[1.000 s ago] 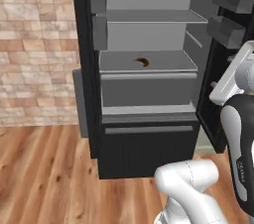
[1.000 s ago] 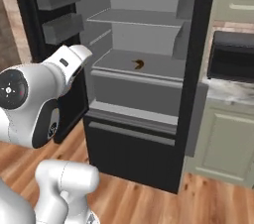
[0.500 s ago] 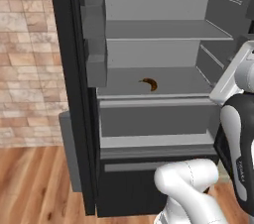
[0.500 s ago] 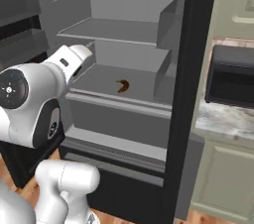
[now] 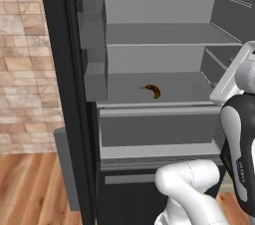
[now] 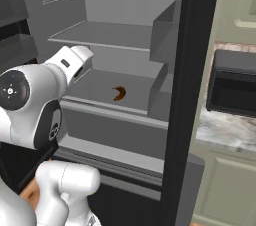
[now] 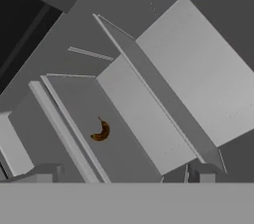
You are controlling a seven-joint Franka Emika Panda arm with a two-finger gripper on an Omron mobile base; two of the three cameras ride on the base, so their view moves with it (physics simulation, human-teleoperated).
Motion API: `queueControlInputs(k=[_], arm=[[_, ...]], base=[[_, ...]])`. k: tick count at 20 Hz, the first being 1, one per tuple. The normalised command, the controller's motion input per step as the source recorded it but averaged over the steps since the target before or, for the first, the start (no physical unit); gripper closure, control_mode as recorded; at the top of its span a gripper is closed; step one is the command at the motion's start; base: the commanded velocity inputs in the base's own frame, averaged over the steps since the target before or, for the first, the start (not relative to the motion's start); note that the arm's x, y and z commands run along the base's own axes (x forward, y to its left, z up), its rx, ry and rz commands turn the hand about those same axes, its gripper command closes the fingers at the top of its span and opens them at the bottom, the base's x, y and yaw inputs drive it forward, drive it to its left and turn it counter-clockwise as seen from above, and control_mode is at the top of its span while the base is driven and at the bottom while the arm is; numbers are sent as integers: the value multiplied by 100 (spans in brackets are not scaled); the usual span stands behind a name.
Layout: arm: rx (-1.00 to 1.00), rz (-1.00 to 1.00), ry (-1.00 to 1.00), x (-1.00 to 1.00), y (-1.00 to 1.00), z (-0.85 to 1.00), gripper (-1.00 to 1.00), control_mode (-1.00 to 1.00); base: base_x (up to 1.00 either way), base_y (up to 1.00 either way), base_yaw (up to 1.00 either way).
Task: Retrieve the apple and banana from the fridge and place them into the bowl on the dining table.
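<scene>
Your two-finger gripper (image 7: 119, 173) stands with its jaws spread as wide as they go, holding nothing and touching nothing; in the hand view its finger tips (image 7: 47, 172) sit at the bottom, aimed into the tall black two-door fridge (image 5: 69, 94) with its pale grey shelved interior. Ahead of the gripper, well apart from it, the small curved orange-brown banana (image 7: 100, 131) with dark ends lies alone on the grey middle shelf (image 5: 169, 89). In the left base view the banana (image 5: 152, 90) rests near the middle of that shelf, closer to its front edge than to the back wall; the right base view shows the banana (image 6: 119, 93) likewise, with bare shelf on every side. Above it runs the upper grey shelf (image 5: 164, 35), leaving an open slot between the two. The grey door bins (image 5: 94, 50) flank the opening at its left edge. You have the white arm's wrist (image 6: 75, 65) near the shelf's left front corner in the right base view. Beside the fridge stands a small black microwave (image 6: 232, 90) on a marbled counter (image 6: 225, 132).
</scene>
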Motion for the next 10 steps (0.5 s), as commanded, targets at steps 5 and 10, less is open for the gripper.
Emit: queueControlInputs(k=[5, 10], arm=[[0, 0, 0, 0, 0, 0, -100, -100], [0, -6, 3, 0, 0, -3, -100, -100]], base=[[0, 0, 0], [0, 0, 0]])
